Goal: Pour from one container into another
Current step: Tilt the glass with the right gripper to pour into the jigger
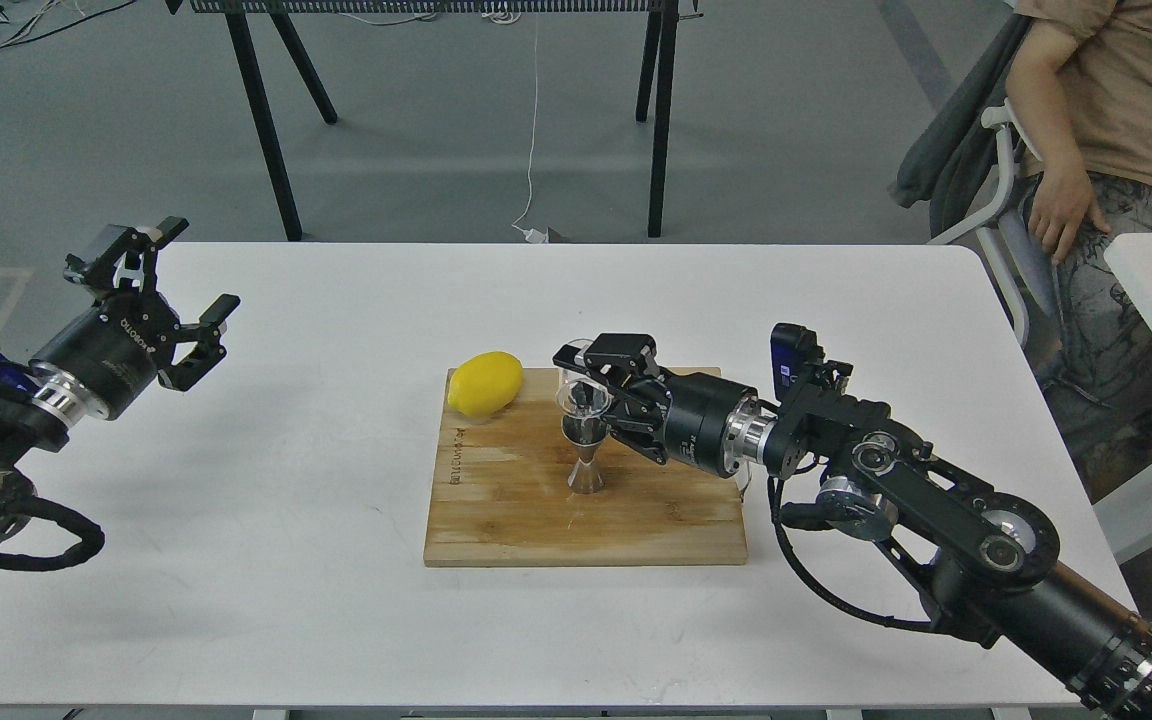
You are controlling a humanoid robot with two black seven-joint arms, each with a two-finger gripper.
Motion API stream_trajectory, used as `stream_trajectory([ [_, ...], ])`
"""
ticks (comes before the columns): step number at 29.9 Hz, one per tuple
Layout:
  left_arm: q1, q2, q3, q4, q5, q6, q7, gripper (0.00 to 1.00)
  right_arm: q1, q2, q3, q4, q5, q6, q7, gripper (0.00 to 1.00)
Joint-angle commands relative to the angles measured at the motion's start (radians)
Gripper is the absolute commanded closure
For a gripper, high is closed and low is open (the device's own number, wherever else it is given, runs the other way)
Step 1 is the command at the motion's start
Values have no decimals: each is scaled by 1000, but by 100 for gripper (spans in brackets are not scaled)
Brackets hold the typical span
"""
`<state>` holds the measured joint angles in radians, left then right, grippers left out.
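A steel hourglass jigger (586,457) stands upright near the middle of the wooden cutting board (516,500). Directly above its mouth a small clear glass cup (578,393) is tipped on its side, mouth toward the jigger. My right gripper (586,385) is shut on this cup, reaching in from the right. Far off at the left edge of the table, my left gripper (198,282) hovers open with nothing in it.
A yellow lemon (485,382) lies on the board's back-left corner, close to the cup. The white table (336,600) ends at the back near black trestle legs (266,130). A seated person (1116,150) is at the far right.
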<state>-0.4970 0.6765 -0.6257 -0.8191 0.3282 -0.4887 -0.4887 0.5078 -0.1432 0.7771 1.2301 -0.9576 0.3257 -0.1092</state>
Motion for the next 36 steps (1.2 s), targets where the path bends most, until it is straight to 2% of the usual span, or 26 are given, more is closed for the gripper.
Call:
stream_trajectory([
  [1,-2,-2,0,0,0,0,0,2,0,5,1,-4,-4,1,0,60],
  [36,0,0,0,0,0,0,0,2,17,14,-27,-17,-96,-16,17,60],
])
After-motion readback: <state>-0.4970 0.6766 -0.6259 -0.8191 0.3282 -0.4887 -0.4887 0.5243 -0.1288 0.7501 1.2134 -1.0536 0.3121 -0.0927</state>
